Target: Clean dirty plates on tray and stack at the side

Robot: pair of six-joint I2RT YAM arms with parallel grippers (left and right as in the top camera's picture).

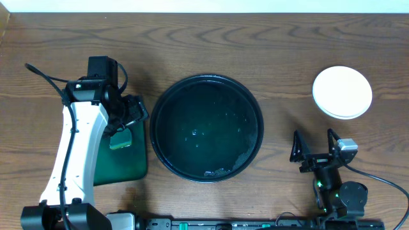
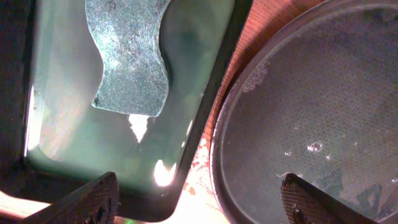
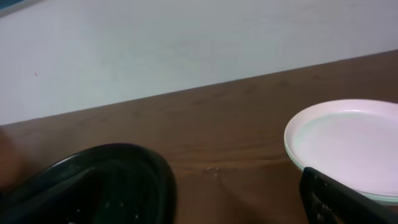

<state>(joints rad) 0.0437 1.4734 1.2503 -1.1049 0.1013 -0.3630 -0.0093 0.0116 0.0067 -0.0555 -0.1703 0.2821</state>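
From above, the tray (image 1: 206, 128) sits mid-table (image 1: 281, 51) with no plate on it, only wet specks and a smear by its near rim. The plates (image 1: 342, 92) are stacked well right of the tray, toward the far side. The left hand (image 1: 131, 118) hangs just left of the tray over a green tray (image 1: 124, 167), and the right hand (image 1: 314, 145) waits right of the tray, near the stack. Both hands are spread wide and hold nothing. In the left wrist view, a pad (image 2: 130, 56) lies flat in the green tray, left of the tray, and the two fingers straddle the strip of table between the two trays. In the right wrist view the stack stands right of the tray. It seems to be three plates, though the rims blur together. The work looks done, so the risks are in pulling back. A low sideways swing of the left hand could knock the tray's rim. The right hand could clip the stack, and a damp top plate would slide off easily.
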